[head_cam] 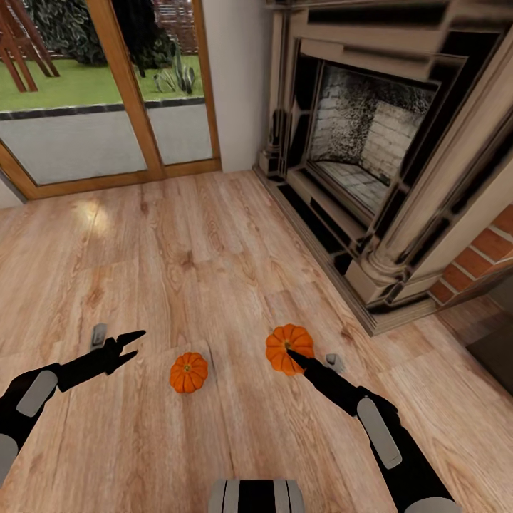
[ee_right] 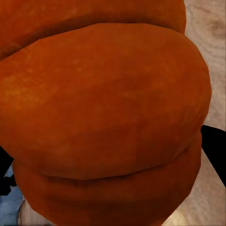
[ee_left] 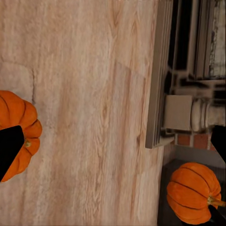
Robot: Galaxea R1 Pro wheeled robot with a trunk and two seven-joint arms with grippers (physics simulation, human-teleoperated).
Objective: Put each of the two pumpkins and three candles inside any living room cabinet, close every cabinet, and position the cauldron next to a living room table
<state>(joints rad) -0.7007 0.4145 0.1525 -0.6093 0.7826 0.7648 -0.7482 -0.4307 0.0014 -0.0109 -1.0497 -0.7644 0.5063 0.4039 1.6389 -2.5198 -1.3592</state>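
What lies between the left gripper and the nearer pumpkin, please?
Bare wooden floor, as the head view shows. The left gripper hangs open, apart from the nearer pumpkin; nothing sits in the gap.

Two pumpkins (head_cam: pixel 189 372) (head_cam: pixel 288 348), two tools (head_cam: pixel 130 345) (head_cam: pixel 293 356), one fireplace (head_cam: pixel 370 142).

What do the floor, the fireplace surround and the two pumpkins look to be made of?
Floor: light wood planks or laminate, with grain, plank seams and a soft sheen near the door.
Fireplace surround: pale moulded stone or painted wood, hard to tell; glossy, with dark reflections.
Pumpkins: orange ribbed skin, matte and faintly mottled in the right wrist view; real or plastic is open.
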